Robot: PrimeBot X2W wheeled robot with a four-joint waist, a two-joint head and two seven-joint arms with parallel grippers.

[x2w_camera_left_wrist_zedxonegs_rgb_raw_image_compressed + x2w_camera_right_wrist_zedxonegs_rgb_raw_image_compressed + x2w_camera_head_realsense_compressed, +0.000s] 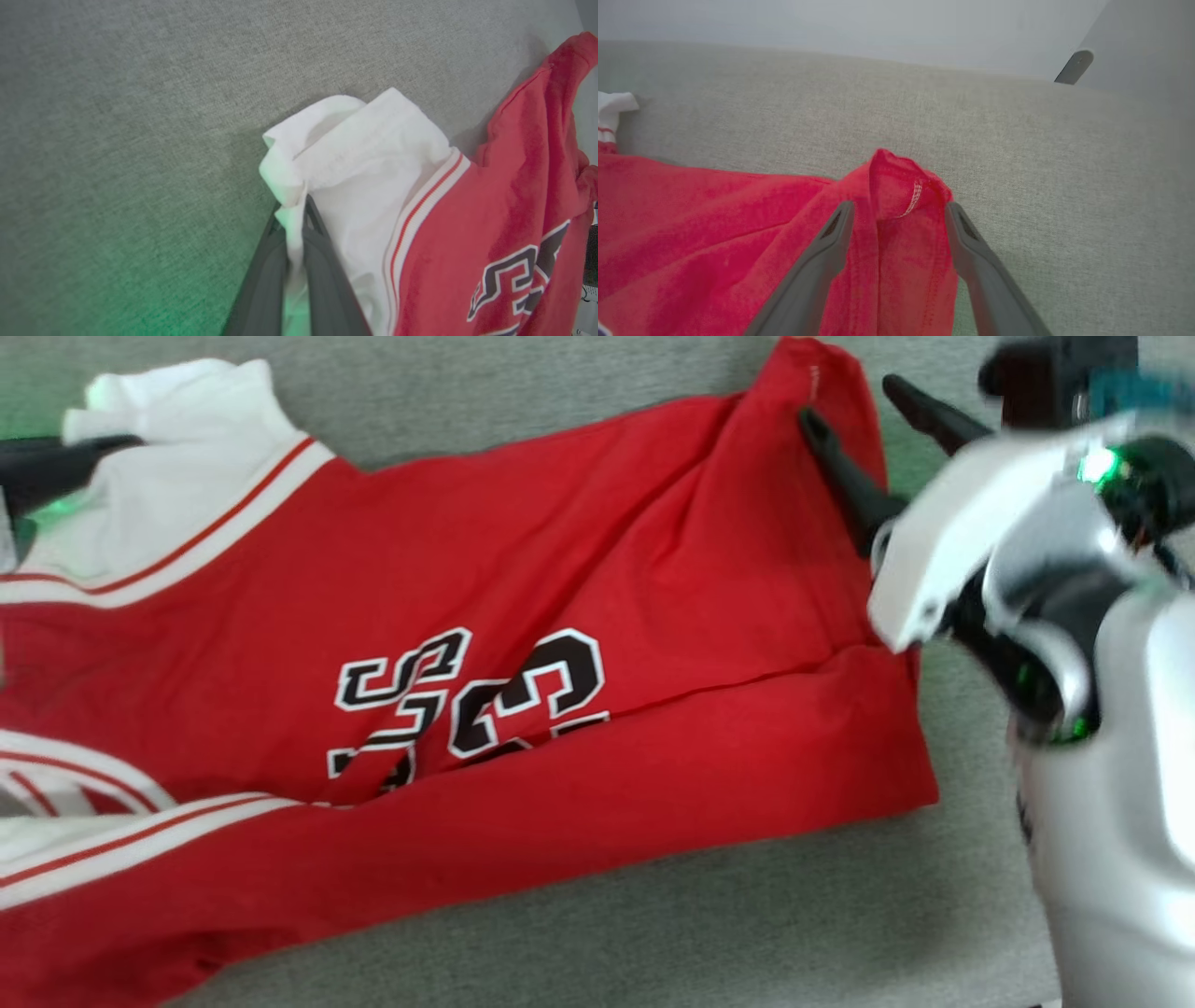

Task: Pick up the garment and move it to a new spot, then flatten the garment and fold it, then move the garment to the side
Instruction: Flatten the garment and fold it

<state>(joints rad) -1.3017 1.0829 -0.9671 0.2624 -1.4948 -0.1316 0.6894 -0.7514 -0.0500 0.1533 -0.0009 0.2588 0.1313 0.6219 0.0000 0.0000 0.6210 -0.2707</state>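
Garment (pixel 523 579) is lying spread across the grey woven surface (pixel 653 933) in front of me, its length running from my left to my right. The black-and-white number (pixel 467 700) on its chest is facing up. A long red fold is covering the lower part of that number.

I am pinching the white sleeve (pixel 364 154) with my left gripper (pixel 296 210). Its two dark fingers are pressed together, with a thin strip of white cloth caught between them. The sleeve is bunching up just beyond the tips, and a green glow is falling on the surface beside them. In the head view the left gripper (pixel 56 467) is sitting at the far left edge, against the same white sleeve, next to the white-and-red striped trim (pixel 215 532).

I am holding my right gripper (pixel 899 210) wide apart at the garment's other end. A raised red hem corner (pixel 901 186) with white stitching is standing up between the two fingers. The jaws are not clamping it. From my head the right gripper (pixel 851 401) is pointing up and to the left at the top right corner of the red cloth, one finger lying over the fabric and the other just off its edge over the bare surface.
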